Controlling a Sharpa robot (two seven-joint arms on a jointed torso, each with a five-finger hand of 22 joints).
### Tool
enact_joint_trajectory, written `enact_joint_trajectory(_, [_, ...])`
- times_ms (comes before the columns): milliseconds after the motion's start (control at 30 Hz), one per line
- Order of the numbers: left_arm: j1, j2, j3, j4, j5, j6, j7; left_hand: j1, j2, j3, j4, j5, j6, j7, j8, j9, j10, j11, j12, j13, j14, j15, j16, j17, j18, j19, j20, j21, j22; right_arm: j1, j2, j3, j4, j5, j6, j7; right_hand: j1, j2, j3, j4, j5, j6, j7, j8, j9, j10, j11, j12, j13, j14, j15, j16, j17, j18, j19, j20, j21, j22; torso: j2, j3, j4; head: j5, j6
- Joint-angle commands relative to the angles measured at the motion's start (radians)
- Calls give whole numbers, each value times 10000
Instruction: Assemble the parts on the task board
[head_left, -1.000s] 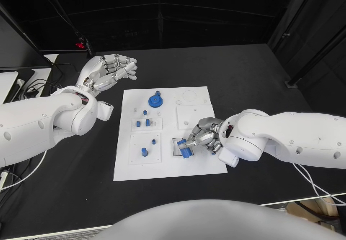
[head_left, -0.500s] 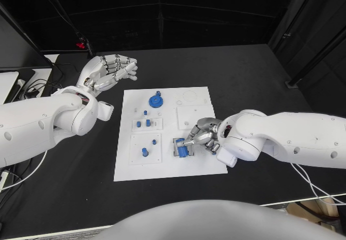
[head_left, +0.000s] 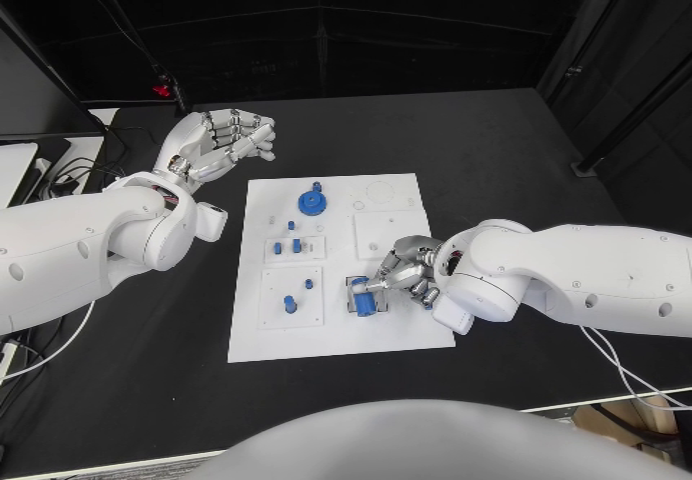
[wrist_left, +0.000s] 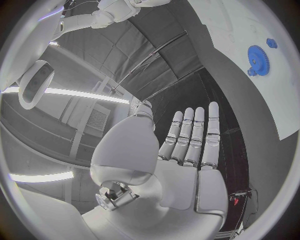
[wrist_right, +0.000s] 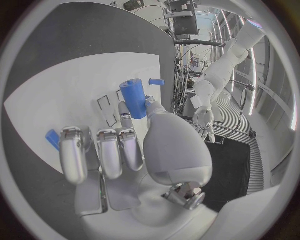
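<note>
Board: cylinder pinched between fingers.

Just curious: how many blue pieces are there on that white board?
9: gear and small piece at the far end, three pegs mid-left, two near-left, one by the right hand, and a cylinder the right hand holds. More may be hidden.

The right hand hides part of the blue cylinder, perhaps its seat too.
</note>
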Motion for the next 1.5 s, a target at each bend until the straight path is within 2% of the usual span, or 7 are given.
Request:
enact_joint_trajectory(33, [14,-9,7,18,26,86,64,18,89,-55,19,44,-91,622,36,-5,-70,-7,56,-8,-48,8,37,-12,65,-1,32,-2,-15,14,6,6,-1,-124,210,-184,-26,-65,-77,15,-52,-23,20,-48,6,1074,3,25,2631,1040,-90,25,2634,-73,1022,-60,33,2634,1,1,3,-3,1])
enact_joint_trajectory(500, [14,-11,7,18,26,92,62,62,124,-64,16,106,-120,622,92,-1,-86,-6,89,-9,-63,11,63,-44,64,-8,34,-1,-23,14,88,6,-70,-648,275,-460,-273,-194,-477,177,-227,-198,105,-215,28,1074,72,25,2631,1040,-26,25,2634,-73,1022,-14,33,2634,2,0,-3,-18,1])
enact_joint_trajectory(700, [14,-9,7,19,26,96,66,72,130,-69,17,132,-129,623,109,0,-90,-6,98,-9,-67,11,71,-53,64,-9,34,0,-24,14,114,6,-83,-792,209,-528,-467,-112,-734,385,-250,-222,116,-198,85,1074,87,25,2631,1040,3,25,2634,-73,1022,19,33,2634,-1,1,2,-16,1])
enact_joint_trajectory(833, [14,-12,7,23,26,100,67,72,130,-69,17,132,-129,623,109,0,-90,-6,98,-9,-67,11,71,-53,64,-9,34,0,-24,14,107,6,-82,-844,226,-553,-474,-102,-754,400,-262,-220,114,-194,92,1074,86,25,2631,1040,5,25,2634,-73,1022,22,33,2634,2,4,-1,-10,1])
enact_joint_trajectory(1300, [14,-1,7,17,26,111,66,80,134,-76,17,155,-137,623,123,0,-96,-5,107,-9,-71,11,78,-62,64,-11,34,1,-26,13,148,6,-92,-927,255,-524,-658,-261,-1358,670,-784,-339,142,-131,213,1074,113,25,2631,1040,-7,25,2634,-73,1022,25,33,2634,1,0,7,-12,1])
enact_joint_trajectory(1500, [14,0,7,7,26,113,64,80,134,-76,17,155,-137,623,123,0,-96,-5,107,-9,-71,11,78,-62,64,-11,34,1,-26,13,165,6,-85,-932,206,-478,-789,-249,-1540,732,-996,-365,141,-86,263,1074,114,25,2631,1040,-9,25,2634,-73,1022,24,33,2634,-6,-3,-4,-2,1])
